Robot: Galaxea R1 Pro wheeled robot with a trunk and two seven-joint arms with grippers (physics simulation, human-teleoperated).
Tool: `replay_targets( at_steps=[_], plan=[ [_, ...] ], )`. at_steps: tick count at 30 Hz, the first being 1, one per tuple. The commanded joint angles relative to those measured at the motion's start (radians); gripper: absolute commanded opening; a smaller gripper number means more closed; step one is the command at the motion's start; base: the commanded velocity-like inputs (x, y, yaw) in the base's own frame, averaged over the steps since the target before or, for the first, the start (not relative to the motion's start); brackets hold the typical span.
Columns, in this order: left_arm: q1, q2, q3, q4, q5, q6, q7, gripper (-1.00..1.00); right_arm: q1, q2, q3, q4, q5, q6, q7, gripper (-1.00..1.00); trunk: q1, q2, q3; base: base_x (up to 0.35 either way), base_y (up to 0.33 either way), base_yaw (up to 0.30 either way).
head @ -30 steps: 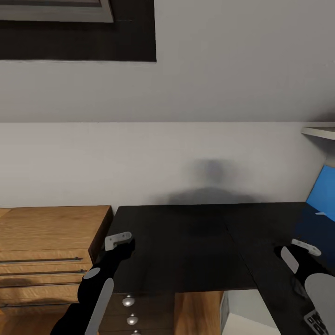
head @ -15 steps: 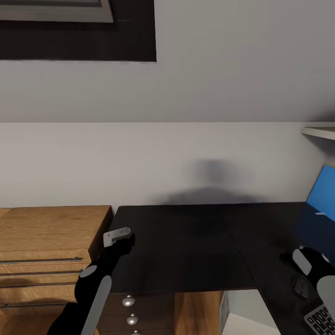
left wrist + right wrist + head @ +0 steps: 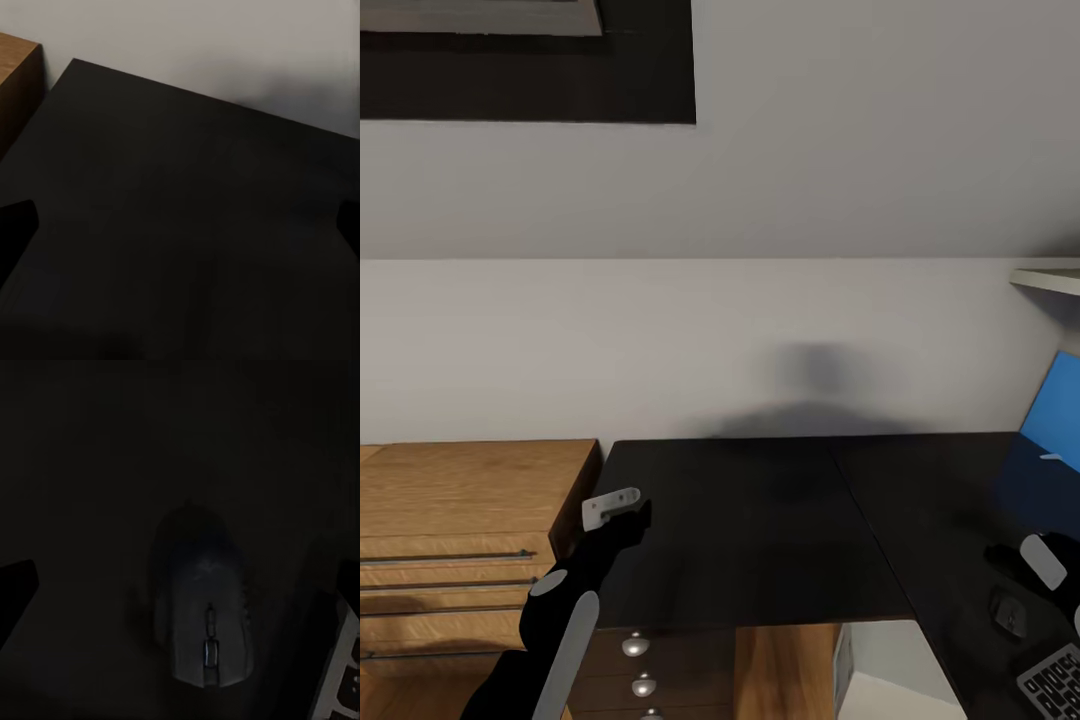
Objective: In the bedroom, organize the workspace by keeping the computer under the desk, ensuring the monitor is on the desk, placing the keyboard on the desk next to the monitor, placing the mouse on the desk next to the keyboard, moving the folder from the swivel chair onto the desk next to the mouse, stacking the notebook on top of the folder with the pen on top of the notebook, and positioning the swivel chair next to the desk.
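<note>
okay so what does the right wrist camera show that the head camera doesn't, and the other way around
Right wrist view alone: a close look down on the mouse, with its scroll wheel and pale sheen, and the right gripper's dark fingertips spread wide at either side of it, clear of it.

Head view alone: the left gripper over the bare left part of the desk, the wood cabinet, the drawer knobs and the blue back panel.

Both: the black desk top, the mouse lying on it, and a corner of the keyboard right beside the mouse.
</note>
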Motion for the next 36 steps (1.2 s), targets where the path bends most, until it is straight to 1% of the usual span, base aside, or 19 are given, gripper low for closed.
replay_targets(
  at_steps=[1, 9, 11, 14, 16, 17, 18, 20, 21, 22, 23, 25, 26, 27, 28, 29, 30, 33, 36],
  plan=[
    [-0.001, 0.000, -0.001, -0.001, 0.011, 0.003, 0.009, 1.00, 0.000, 0.000, -0.001, -0.004, -0.011, 0.002, -0.007, 1.00, 0.004, -0.008, -0.005, 0.000, 0.000, 0.000],
    [-0.001, -0.002, -0.005, 0.002, 0.011, 0.008, 0.012, 1.00, 0.000, 0.001, 0.001, -0.012, -0.014, -0.006, 0.003, 1.00, 0.035, -0.064, -0.030, 0.000, 0.000, 0.000],
    [-0.001, -0.003, -0.008, 0.004, 0.010, 0.028, 0.013, 1.00, 0.000, 0.000, 0.001, -0.012, -0.014, -0.006, 0.003, 1.00, 0.042, -0.078, -0.036, 0.000, 0.000, 0.000],
    [0.000, -0.016, -0.013, 0.005, 0.012, 0.143, 0.014, 1.00, 0.000, 0.001, 0.001, -0.012, -0.013, -0.006, 0.004, 1.00, 0.054, -0.099, -0.045, 0.000, 0.000, 0.000],
    [-0.002, -0.050, -0.015, 0.005, 0.019, 0.223, 0.015, 1.00, 0.000, 0.002, 0.001, -0.012, -0.013, -0.007, 0.003, 1.00, 0.062, -0.113, -0.052, 0.000, 0.000, 0.000],
    [-0.007, -0.059, -0.015, 0.005, 0.022, 0.242, 0.015, 1.00, 0.000, 0.002, 0.001, -0.012, -0.013, -0.007, 0.003, 1.00, 0.065, -0.120, -0.055, 0.000, 0.000, 0.000],
    [-0.030, -0.067, -0.013, 0.007, 0.034, 0.277, 0.016, 1.00, 0.000, 0.002, 0.001, -0.012, -0.013, -0.008, 0.003, 1.00, 0.069, -0.127, -0.058, 0.000, 0.000, 0.000],
    [-0.096, -0.067, -0.010, 0.019, 0.075, 0.331, 0.018, 1.00, 0.000, 0.003, 0.001, -0.011, -0.013, -0.010, 0.002, 1.00, 0.077, -0.141, -0.064, 0.000, 0.000, 0.000],
    [-0.150, -0.067, -0.008, 0.038, 0.126, 0.367, 0.018, 1.00, 0.000, 0.004, 0.000, -0.011, -0.014, -0.013, 0.002, 1.00, 0.081, -0.148, -0.067, 0.000, 0.000, 0.000],
    [-0.177, -0.067, -0.008, 0.050, 0.159, 0.384, 0.019, 1.00, 0.000, 0.004, 0.000, -0.011, -0.014, -0.014, 0.002, 1.00, 0.085, -0.155, -0.070, 0.000, 0.000, 0.000],
    [-0.227, -0.067, -0.007, 0.075, 0.236, 0.412, 0.020, 1.00, 0.000, 0.004, 0.000, -0.011, -0.014, -0.018, 0.002, 1.00, 0.088, -0.162, -0.073, 0.000, 0.000, 0.000],
    [-0.272, -0.067, -0.007, 0.104, 0.326, 0.430, 0.020, 1.00, 0.000, 0.005, 0.000, -0.011, -0.014, -0.021, 0.002, 1.00, 0.096, -0.176, -0.080, 0.000, 0.000, 0.000],
    [-0.313, -0.067, -0.006, 0.132, 0.425, 0.441, 0.021, 1.00, 0.000, 0.005, -0.001, -0.011, -0.014, -0.023, 0.002, 1.00, 0.100, -0.183, -0.083, 0.000, 0.000, 0.000],
    [-0.331, -0.067, -0.006, 0.144, 0.475, 0.445, 0.021, 1.00, 0.000, 0.006, -0.001, -0.011, -0.014, -0.024, 0.002, 1.00, 0.104, -0.190, -0.086, 0.000, 0.000, 0.000],
    [-0.373, -0.067, -0.006, 0.164, 0.618, 0.453, 0.022, 1.00, 0.000, 0.006, -0.001, -0.011, -0.014, -0.027, 0.002, 1.00, 0.108, -0.197, -0.089, 0.000, 0.000, 0.000],
    [-0.382, -0.067, -0.006, 0.167, 0.662, 0.455, 0.022, 1.00, 0.000, 0.007, -0.001, -0.011, -0.014, -0.029, 0.002, 1.00, 0.111, -0.204, -0.092, 0.000, 0.000, 0.000],
    [-0.396, -0.067, -0.005, 0.167, 0.736, 0.457, 0.023, 1.00, 0.000, 0.007, -0.001, -0.011, -0.014, -0.034, 0.002, 1.00, 0.115, -0.211, -0.095, 0.000, 0.000, 0.000],
    [-0.410, -0.067, -0.006, 0.166, 0.825, 0.459, 0.021, 1.00, 0.000, 0.007, -0.001, -0.011, -0.014, -0.047, 0.002, 1.00, 0.123, -0.225, -0.102, 0.000, 0.000, 0.000],
    [-0.416, -0.067, -0.006, 0.178, 0.866, 0.463, 0.015, 1.00, 0.000, 0.009, -0.001, -0.010, -0.015, -0.068, 0.002, 1.00, 0.123, -0.225, -0.102, 0.000, 0.000, 0.000]
  ],
)
